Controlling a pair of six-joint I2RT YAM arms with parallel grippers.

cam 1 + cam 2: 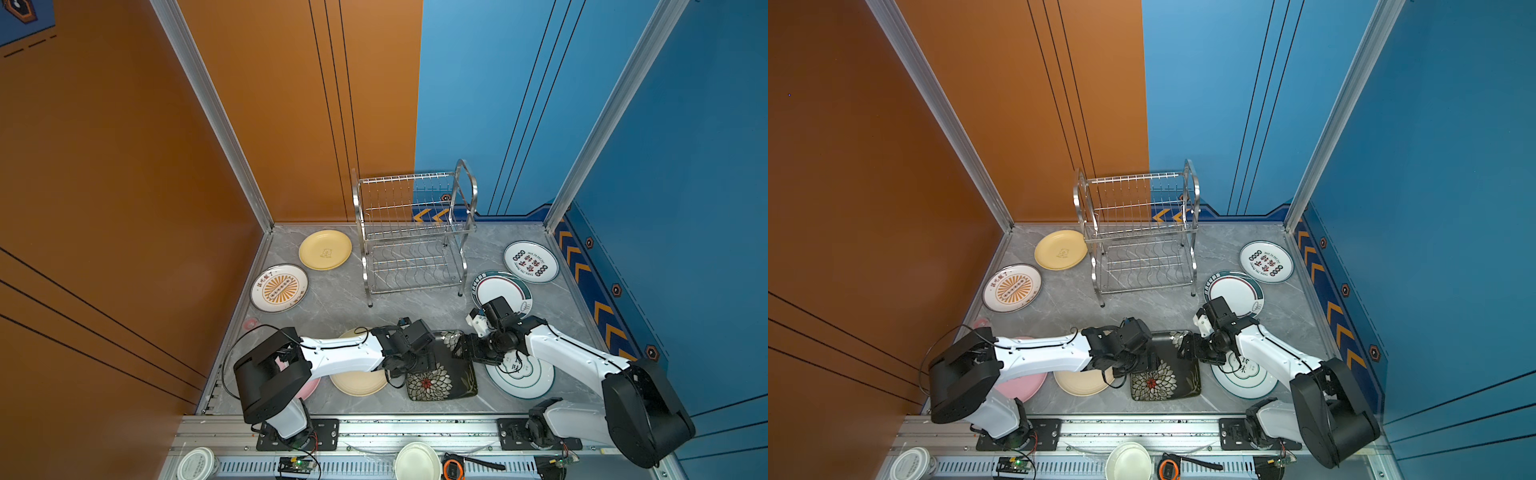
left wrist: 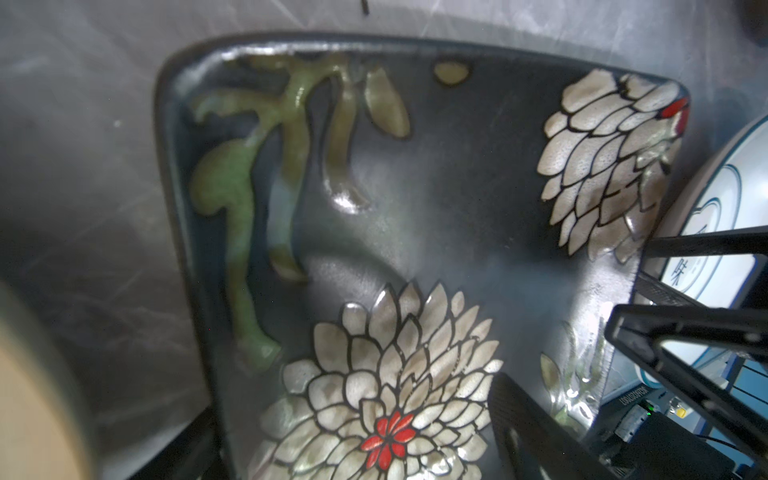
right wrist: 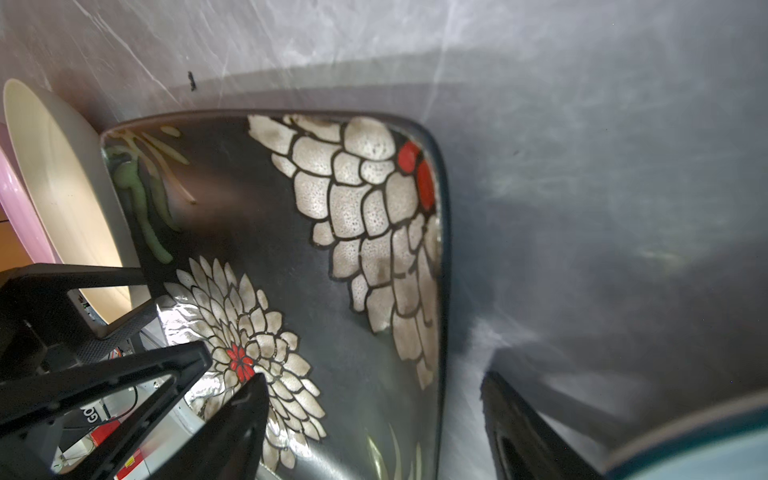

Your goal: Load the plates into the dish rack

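Note:
The black square floral plate (image 1: pixel 442 380) (image 2: pixel 415 208) (image 3: pixel 270 208) lies at the front middle of the table. My left gripper (image 1: pixel 419 361) (image 2: pixel 374 451) stands open over its left edge, one finger (image 2: pixel 536 428) above the flowers. At the plate's right edge my right gripper (image 1: pixel 465 349) (image 3: pixel 374 436) is open too, with one finger (image 3: pixel 232 432) over the plate and the other finger (image 3: pixel 523 436) over bare table. The dish rack (image 1: pixel 411 237) at the back holds nothing. Yellow (image 1: pixel 325 249), sunburst (image 1: pixel 279 288), cream (image 1: pixel 357 384), pink (image 1: pixel 311 388) and three white plates (image 1: pixel 531 262) (image 1: pixel 498 289) (image 1: pixel 532 380) lie flat around it.
Orange wall on the left, blue wall at the right and back, with aluminium posts at the table's corners. On the front rail below the table edge stand a small white bowl (image 1: pixel 417 461) and a white lidded tub (image 1: pixel 197 463). Both arm bases sit on that rail.

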